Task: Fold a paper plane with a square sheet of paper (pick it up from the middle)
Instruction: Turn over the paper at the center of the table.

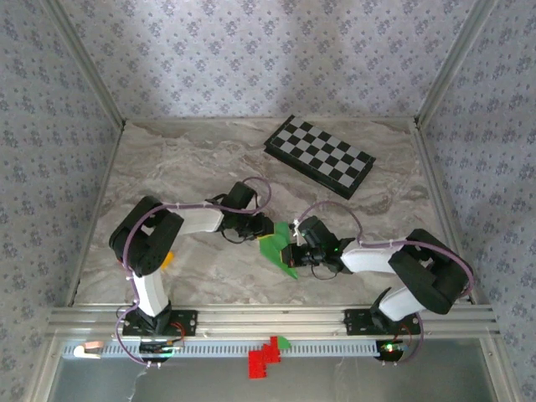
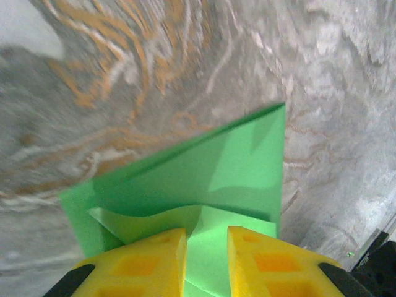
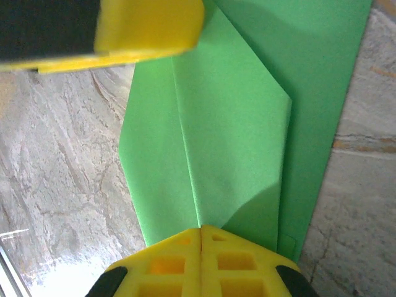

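We locate the paper point(image 1: 275, 249) flat on the table point(image 1: 201, 159), near its front middle, between the 2 grippers and well apart from the checkerboard point(image 1: 320, 157) at the rear right. The paper is partly folded. In the right wrist view point(image 3: 235, 124), a flap lies on the wider sheet, and 1 straight crease runs down to the fingertips. In the left wrist view point(image 2: 235, 167), a second layer lifts slightly just ahead of the fingers. The left gripper point(image 1: 261, 228) stands over the left edge of the paper. Its 2 yellow fingers point(image 2: 154, 260) are a little apart, with green paper visible in the narrow gap, and we cannot tell whether they touch it. The right gripper point(image 1: 293, 247) stands over the right side of the paper. Its fingers point(image 3: 167, 266) are pressed together at the near end of the crease. We cannot tell whether they pinch the paper or only rest on it. An orange block point(image 1: 167, 258) lies partly hidden under the left arm.
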Controlling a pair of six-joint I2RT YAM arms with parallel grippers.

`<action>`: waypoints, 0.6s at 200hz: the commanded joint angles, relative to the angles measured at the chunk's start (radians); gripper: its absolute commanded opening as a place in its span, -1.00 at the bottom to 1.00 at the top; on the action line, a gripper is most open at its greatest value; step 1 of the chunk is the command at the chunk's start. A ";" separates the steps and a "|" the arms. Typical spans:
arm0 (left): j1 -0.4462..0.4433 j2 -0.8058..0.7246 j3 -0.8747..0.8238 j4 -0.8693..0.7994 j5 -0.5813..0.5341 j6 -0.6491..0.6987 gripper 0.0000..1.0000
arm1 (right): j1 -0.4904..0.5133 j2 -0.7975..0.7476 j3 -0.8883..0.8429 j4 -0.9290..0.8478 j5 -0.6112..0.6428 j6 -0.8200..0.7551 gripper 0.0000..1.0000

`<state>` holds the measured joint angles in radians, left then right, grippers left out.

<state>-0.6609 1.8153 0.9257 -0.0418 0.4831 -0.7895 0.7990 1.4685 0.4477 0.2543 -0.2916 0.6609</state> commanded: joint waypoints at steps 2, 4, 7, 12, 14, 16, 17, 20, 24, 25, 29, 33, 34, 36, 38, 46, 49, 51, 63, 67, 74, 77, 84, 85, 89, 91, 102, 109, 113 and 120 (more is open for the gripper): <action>0.044 0.049 0.036 -0.045 -0.043 0.047 -0.49 | 0.009 0.020 -0.044 -0.209 0.034 -0.021 -1.00; 0.047 0.052 0.039 -0.044 -0.043 0.049 -0.49 | 0.009 0.020 -0.045 -0.209 0.035 -0.021 -1.00; 0.049 0.055 0.040 -0.043 -0.042 0.051 -0.49 | 0.009 0.020 -0.046 -0.209 0.035 -0.021 -1.00; 0.053 0.060 0.046 -0.044 -0.040 0.054 -0.49 | 0.009 0.020 -0.045 -0.210 0.034 -0.021 -1.00; 0.055 0.062 0.048 -0.046 -0.040 0.057 -0.49 | 0.009 0.021 -0.044 -0.210 0.034 -0.020 -1.00; 0.057 0.064 0.052 -0.049 -0.041 0.060 -0.49 | 0.010 0.020 -0.044 -0.210 0.035 -0.022 -1.00; 0.058 0.066 0.053 -0.050 -0.041 0.060 -0.49 | 0.010 0.020 -0.045 -0.210 0.035 -0.022 -1.00; 0.061 0.069 0.056 -0.055 -0.043 0.064 -0.49 | 0.010 0.019 -0.047 -0.212 0.036 -0.023 -1.00; 0.066 0.071 0.060 -0.060 -0.044 0.067 -0.49 | 0.010 0.020 -0.046 -0.213 0.037 -0.022 -1.00; 0.067 0.072 0.061 -0.060 -0.044 0.070 -0.49 | 0.010 0.020 -0.046 -0.213 0.037 -0.023 -1.00; 0.072 0.074 0.064 -0.061 -0.045 0.071 -0.49 | 0.010 0.018 -0.047 -0.213 0.037 -0.023 -1.00; 0.076 0.076 0.067 -0.061 -0.047 0.075 -0.49 | 0.010 0.018 -0.048 -0.213 0.037 -0.023 -1.00; 0.078 0.077 0.068 -0.062 -0.049 0.076 -0.49 | 0.010 0.019 -0.048 -0.213 0.037 -0.023 -1.00; 0.081 0.077 0.069 -0.063 -0.051 0.077 -0.49 | 0.010 0.018 -0.050 -0.212 0.037 -0.023 -1.00; 0.084 0.078 0.070 -0.065 -0.053 0.077 -0.48 | 0.009 0.018 -0.049 -0.212 0.037 -0.023 -1.00; 0.098 0.082 0.077 -0.067 -0.050 0.081 -0.48 | 0.010 0.018 -0.051 -0.210 0.037 -0.023 -1.00; 0.103 0.084 0.079 -0.066 -0.047 0.082 -0.48 | 0.011 0.018 -0.051 -0.210 0.037 -0.023 -1.00; 0.106 0.084 0.080 -0.067 -0.045 0.084 -0.48 | 0.010 0.018 -0.051 -0.211 0.038 -0.024 -1.00; 0.126 0.075 0.086 -0.074 -0.049 0.092 -0.47 | 0.010 0.016 -0.053 -0.211 0.036 -0.023 -1.00; 0.131 0.070 0.086 -0.074 -0.050 0.094 -0.48 | 0.010 0.016 -0.053 -0.211 0.036 -0.023 -1.00; 0.141 0.060 0.089 -0.077 -0.051 0.100 -0.47 | 0.011 0.015 -0.054 -0.210 0.037 -0.024 -1.00; 0.147 0.056 0.090 -0.080 -0.051 0.102 -0.47 | 0.010 0.015 -0.055 -0.210 0.037 -0.023 -1.00; 0.153 0.047 0.094 -0.085 -0.048 0.107 -0.47 | 0.010 0.014 -0.055 -0.210 0.037 -0.024 -1.00; 0.155 0.045 0.094 -0.086 -0.048 0.107 -0.47 | 0.011 0.013 -0.055 -0.210 0.037 -0.024 -1.00; 0.157 0.039 0.096 -0.088 -0.045 0.111 -0.47 | 0.011 0.013 -0.055 -0.208 0.037 -0.023 -1.00; 0.158 0.035 0.096 -0.089 -0.043 0.112 -0.47 | 0.010 0.013 -0.054 -0.208 0.037 -0.023 -1.00; 0.160 0.014 0.094 -0.094 -0.033 0.118 -0.46 | 0.010 0.013 -0.052 -0.207 0.035 -0.023 -1.00; 0.160 -0.003 0.088 -0.093 -0.023 0.120 -0.46 | 0.010 0.013 -0.048 -0.204 0.031 -0.023 -1.00; 0.159 -0.016 0.082 -0.090 -0.015 0.117 -0.46 | 0.010 0.011 -0.046 -0.202 0.028 -0.024 -1.00; 0.157 -0.038 0.066 -0.080 -0.002 0.110 -0.46 | 0.011 0.008 -0.041 -0.197 0.022 -0.023 -1.00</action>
<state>-0.5087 1.8530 1.0016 -0.1005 0.4946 -0.7067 0.8009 1.4574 0.4454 0.2386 -0.2817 0.6571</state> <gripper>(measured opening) 0.270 0.052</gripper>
